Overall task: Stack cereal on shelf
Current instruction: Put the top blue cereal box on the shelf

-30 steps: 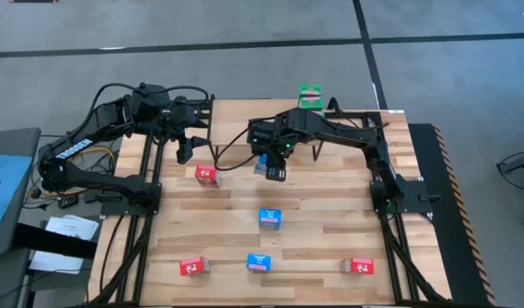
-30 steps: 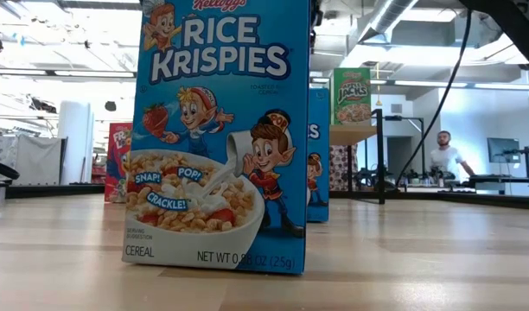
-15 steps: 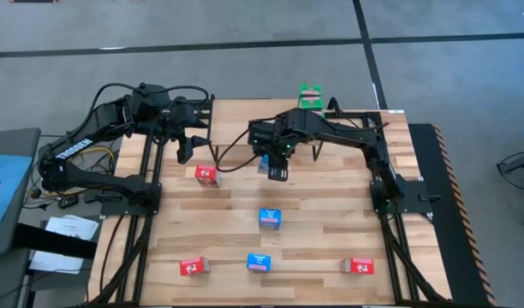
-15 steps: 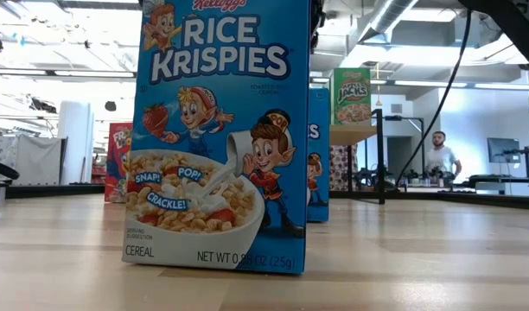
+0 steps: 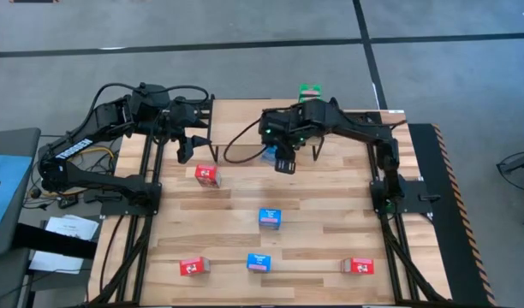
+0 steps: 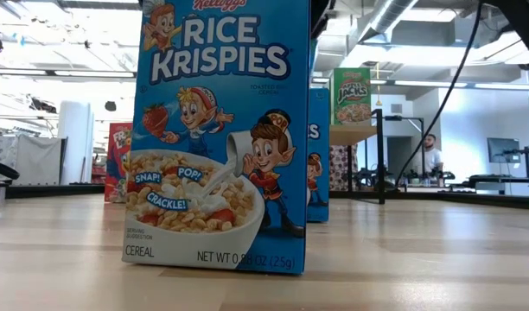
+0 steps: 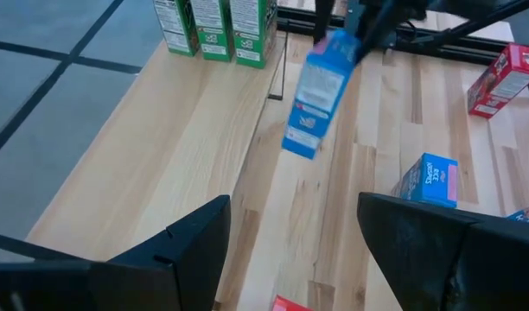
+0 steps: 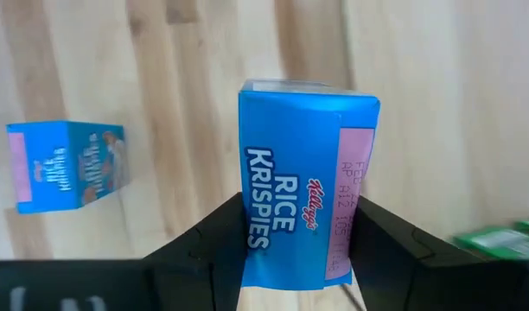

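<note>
Cereal in hand is one blue box [image 8: 303, 186], a small Rice Krispies carton that the right gripper [image 5: 283, 162] is carrying above the far middle of the worktop [image 5: 330, 222], its jaws closing on the two broad faces. In the left wrist view the box [image 7: 315, 95] is hanging tilted, clear of the wood, just beside the shelf [image 7: 161, 155]. Three green boxes [image 7: 214, 26] are standing upright in a row at one end of the shelf top. Two more blue boxes [image 5: 270, 218] and three red boxes [image 5: 207, 176] are sitting well apart across the worktop; one blue carton is filling the low view.

I am judging the carton to be light, thin printed cardboard: stiff along its edges, yielding in the middle of its panels, and fairly slick on its glossy print. Holding it across the broad faces, as the jaws are doing now, should be keeping it from pivoting; squeezing harder would risk denting the panels. Its flat rectangular base should be letting it stand easily once it is lowered level.

The worktop is showing pale slatted wood with visible grain; the shelf top is smoother light wood on thin black legs. The left gripper [image 7: 290, 250] is waiting with jaws spread and empty at the far left of the worktop.
</note>
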Controlling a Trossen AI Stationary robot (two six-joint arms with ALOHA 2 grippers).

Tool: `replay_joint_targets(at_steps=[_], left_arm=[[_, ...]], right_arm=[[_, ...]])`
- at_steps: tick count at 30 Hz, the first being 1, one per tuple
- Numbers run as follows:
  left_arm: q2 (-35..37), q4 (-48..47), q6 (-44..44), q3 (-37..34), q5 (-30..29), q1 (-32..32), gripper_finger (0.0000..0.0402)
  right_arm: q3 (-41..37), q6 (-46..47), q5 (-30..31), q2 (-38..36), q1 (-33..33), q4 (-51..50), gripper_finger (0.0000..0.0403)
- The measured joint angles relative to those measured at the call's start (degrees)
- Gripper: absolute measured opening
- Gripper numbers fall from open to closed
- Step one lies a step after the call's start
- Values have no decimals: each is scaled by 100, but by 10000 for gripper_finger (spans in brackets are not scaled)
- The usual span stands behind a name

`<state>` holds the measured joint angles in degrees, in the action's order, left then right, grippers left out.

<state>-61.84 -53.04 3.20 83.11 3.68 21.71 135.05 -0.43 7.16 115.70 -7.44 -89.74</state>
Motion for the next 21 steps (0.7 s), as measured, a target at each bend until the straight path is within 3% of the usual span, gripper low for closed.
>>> replay_joint_targets(at_steps=[8,13,21], left_arm=[[-2,4,-2,0,0,2,242],[-4,7,-72,0,0,1,242],[-4,7,-261,0,-6,0,242]], right_arm=[[6,-298,485,-387,-221,166,196],[0,-1123,1045,-479,-424,433,196],[-5,-2544,1108,-487,-936,759,196]])
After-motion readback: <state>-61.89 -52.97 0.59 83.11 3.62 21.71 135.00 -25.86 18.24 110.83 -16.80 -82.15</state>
